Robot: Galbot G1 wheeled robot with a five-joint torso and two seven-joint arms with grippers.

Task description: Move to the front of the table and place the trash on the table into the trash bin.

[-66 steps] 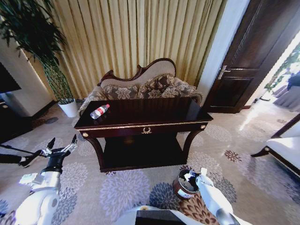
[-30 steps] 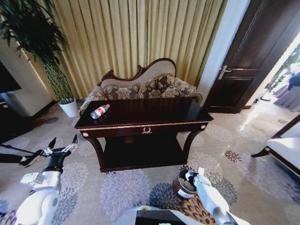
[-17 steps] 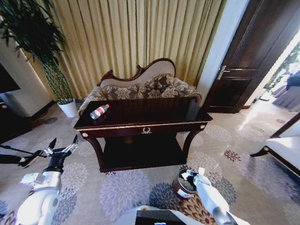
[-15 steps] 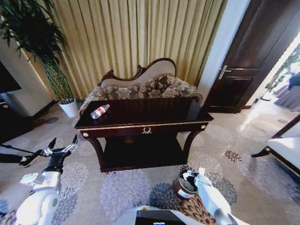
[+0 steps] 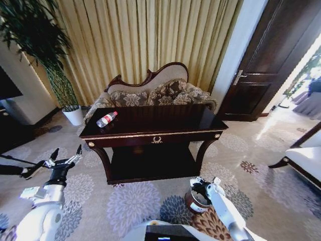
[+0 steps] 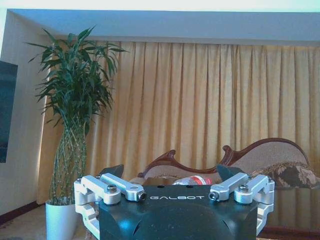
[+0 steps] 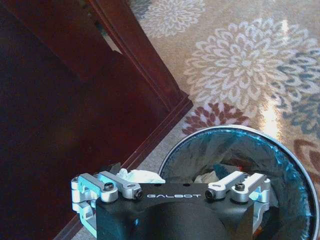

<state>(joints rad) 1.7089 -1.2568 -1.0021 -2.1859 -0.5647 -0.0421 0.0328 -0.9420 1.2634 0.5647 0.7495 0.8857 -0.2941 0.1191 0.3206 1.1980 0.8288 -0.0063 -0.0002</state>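
The dark glossy table [image 5: 165, 119] stands ahead of me, and a clear bottle with a red label [image 5: 106, 119] lies near its left end. That bottle [image 6: 192, 180] shows beyond my open left gripper [image 6: 169, 172], held above table height to the table's left [image 5: 66, 150]. My right gripper [image 5: 196, 185] hangs open over the small round trash bin [image 5: 192, 205] by the table's right leg. A crumpled white paper wad [image 7: 140, 176] sits at the edge of the shiny rim [image 7: 280, 150], close to one finger of the right gripper [image 7: 167, 172]. White and orange scraps [image 7: 206, 177] lie inside the bin.
A patterned sofa [image 5: 150, 93] backs the table against gold curtains. A potted bamboo plant [image 5: 60, 85] stands at the left, a dark door [image 5: 261, 75] at the right, and a white-cushioned seat [image 5: 306, 155] at the far right. Floral carpet [image 5: 135, 201] lies before the table.
My right gripper has shifted a little toward the table above the bin, and its fingers now show spread. The left arm and the bottle have not moved.
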